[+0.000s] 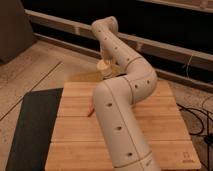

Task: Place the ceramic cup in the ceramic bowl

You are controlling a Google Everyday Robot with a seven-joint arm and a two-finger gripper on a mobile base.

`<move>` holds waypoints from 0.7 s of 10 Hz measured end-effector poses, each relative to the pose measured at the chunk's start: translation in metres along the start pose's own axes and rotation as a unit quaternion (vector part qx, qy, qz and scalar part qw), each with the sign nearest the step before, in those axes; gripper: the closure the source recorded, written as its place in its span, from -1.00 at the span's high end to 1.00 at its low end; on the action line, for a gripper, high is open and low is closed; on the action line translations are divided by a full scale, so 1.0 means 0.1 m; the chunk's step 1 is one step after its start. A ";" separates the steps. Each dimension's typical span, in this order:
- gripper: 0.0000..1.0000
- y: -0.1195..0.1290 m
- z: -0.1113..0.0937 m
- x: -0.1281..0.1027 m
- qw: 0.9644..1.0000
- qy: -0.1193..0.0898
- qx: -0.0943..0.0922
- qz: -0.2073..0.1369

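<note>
Floor [35, 65]: one pale speckled surface, seen around the table from 9 to 12 o'clock.
Wooden table [75, 100]: one, made of light slats; most of the lower view is filled by it.
Robot arm [117, 125]: one, cream with small dark holes. It is seen rising from 6 o'clock over the table's middle, bent at an elbow toward 2 o'clock, carried up to 12 o'clock and turned down again behind itself.
Dark mat [32, 130]: one, laid on the floor at 9 o'clock, touching or just beside the table's edge.
Wall ledges [55, 25]: two pale horizontal bands are counted on the dark wall at 12 o'clock.
Cables [197, 117]: a few thin black ones, on the floor at 3 o'clock.
Ceramic cup [104, 68]: one, cream-coloured, short and upright, found at 12 o'clock over the table's far edge, directly beneath the arm's tip.
Gripper [106, 58]: one, seen as a dark shape just above the cup at 12 o'clock, mostly hidden by the arm. It is together; whether it is clamped on the cup cannot be told.
Red object [91, 111]: one small thin piece on the table at 9 o'clock, just beside the arm.
</note>
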 end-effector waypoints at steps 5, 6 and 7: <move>-1.00 -0.77 0.00 0.15 0.997 -0.017 -0.032 0.065; -1.00 -0.87 0.06 0.17 0.996 -0.025 -0.044 0.073; -1.00 -0.92 0.15 0.16 0.995 -0.038 -0.060 0.076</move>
